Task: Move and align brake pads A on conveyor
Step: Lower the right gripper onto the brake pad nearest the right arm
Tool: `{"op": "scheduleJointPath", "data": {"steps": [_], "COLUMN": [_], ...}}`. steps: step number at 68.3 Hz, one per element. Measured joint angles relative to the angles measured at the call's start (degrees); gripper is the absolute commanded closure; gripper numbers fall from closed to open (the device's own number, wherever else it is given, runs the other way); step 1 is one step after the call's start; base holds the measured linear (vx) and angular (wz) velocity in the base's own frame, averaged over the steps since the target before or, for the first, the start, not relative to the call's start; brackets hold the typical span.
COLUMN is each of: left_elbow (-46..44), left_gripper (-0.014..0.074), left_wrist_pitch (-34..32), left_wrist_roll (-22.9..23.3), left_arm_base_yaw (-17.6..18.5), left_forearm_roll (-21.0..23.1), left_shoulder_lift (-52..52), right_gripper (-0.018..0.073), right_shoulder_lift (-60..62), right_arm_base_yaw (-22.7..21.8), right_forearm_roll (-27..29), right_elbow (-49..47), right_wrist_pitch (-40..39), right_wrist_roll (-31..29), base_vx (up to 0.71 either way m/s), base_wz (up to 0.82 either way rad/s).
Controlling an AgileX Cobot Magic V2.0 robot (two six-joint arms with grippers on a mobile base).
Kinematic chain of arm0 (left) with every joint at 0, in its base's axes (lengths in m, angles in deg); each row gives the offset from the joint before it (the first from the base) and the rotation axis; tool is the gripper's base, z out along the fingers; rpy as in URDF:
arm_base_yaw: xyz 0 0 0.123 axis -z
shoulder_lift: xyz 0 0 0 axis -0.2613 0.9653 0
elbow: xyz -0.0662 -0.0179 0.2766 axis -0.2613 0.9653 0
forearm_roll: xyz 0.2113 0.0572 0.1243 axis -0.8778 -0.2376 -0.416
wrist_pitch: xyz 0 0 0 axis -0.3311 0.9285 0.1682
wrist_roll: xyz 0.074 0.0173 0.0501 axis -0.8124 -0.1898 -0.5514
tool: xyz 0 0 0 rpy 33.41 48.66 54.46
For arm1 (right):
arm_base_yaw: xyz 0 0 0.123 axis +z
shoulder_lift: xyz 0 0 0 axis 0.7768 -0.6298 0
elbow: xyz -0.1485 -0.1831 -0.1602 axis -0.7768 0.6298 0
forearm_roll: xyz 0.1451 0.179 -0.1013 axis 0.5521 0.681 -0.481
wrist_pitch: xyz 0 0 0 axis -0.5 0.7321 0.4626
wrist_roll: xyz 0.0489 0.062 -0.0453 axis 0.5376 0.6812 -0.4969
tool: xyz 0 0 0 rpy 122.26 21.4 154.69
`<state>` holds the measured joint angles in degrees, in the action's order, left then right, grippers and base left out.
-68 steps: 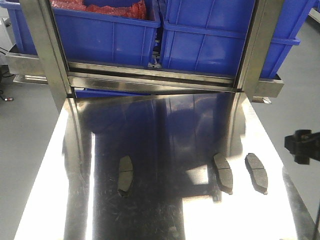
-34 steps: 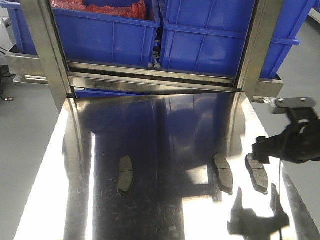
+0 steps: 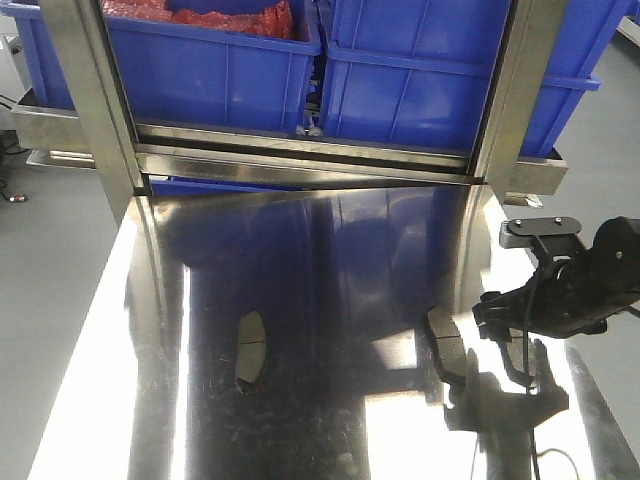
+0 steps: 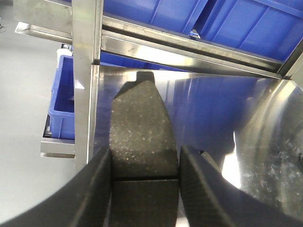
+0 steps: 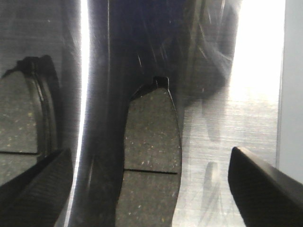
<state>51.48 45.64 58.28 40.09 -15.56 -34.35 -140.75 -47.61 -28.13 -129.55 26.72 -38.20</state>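
in the right wrist view we see one brake pad (image 5: 151,142) lying flat on the steel table (image 3: 330,250), straight under the right end effector (image 5: 150,158). it sits between the two black fingers (image 5: 265,184), and bare steel shows on both sides, so nothing touches it. the jaws stand wide apart, open. its centre groove runs across the face and a small tab points to the far end. a second pad, the middle pad (image 3: 447,345), lies just to the left of it, lengthwise and roughly parallel. the left pad (image 3: 250,350) rests well apart from both, toward the left of the table.

the left end effector (image 4: 144,158) is closed on a fourth pad, the held pad (image 4: 142,127): both fingers press against its long edges, and its far half sticks out past the fingertips.

the right arm (image 3: 590,280) reaches in from the right edge of the front view, low over the table's right side, with its black wrist tilted down and to the left. it hides the pad beneath it there, and its dark reflection spreads on the steel below. we cannot see the left arm in the front view.

the table is shiny and scratched, with bright glare. at its far end a steel frame (image 3: 90,100) carries blue bins (image 3: 210,70), one holding something red (image 3: 230,20). the floor (image 3: 50,230) is grey.
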Motion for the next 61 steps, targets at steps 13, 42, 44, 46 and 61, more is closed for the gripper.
{"op": "scheduleJointPath", "data": {"steps": [13,42,44,46,61], "left_elbow": [0.0,0.0,0.0,0.0,0.0], "left_gripper": [0.0419,0.0419,0.0419,0.0419,0.0419], "left_wrist_pitch": [0.0,0.0,0.0,0.0,0.0], "left_wrist_roll": [0.0,0.0,0.0,0.0,0.0], "left_arm_base_yaw": [0.0,0.0,0.0,0.0,0.0], "left_forearm_roll": [0.0,0.0,0.0,0.0,0.0], "left_shoulder_lift": [0.0,0.0,0.0,0.0,0.0], "right_gripper": [-0.0017,-0.0016,-0.0016,-0.0016,-0.0016], "right_shoulder_lift": [-1.08,-1.08,-1.08,-1.08,-1.08], "right_arm_base_yaw": [0.0,0.0,0.0,0.0,0.0], "right_forearm_roll": [-0.05,-0.1,-0.12,-0.12,-0.16], "right_elbow": [0.0,0.0,0.0,0.0,0.0], "right_wrist_pitch": [-0.07,-0.07,-0.07,-0.07,-0.01], "right_wrist_roll": [0.0,-0.16,-0.16,-0.16,-0.43], "base_vx": [0.0,0.0,0.0,0.0,0.0], "base_wz": [0.0,0.0,0.0,0.0,0.0]}}
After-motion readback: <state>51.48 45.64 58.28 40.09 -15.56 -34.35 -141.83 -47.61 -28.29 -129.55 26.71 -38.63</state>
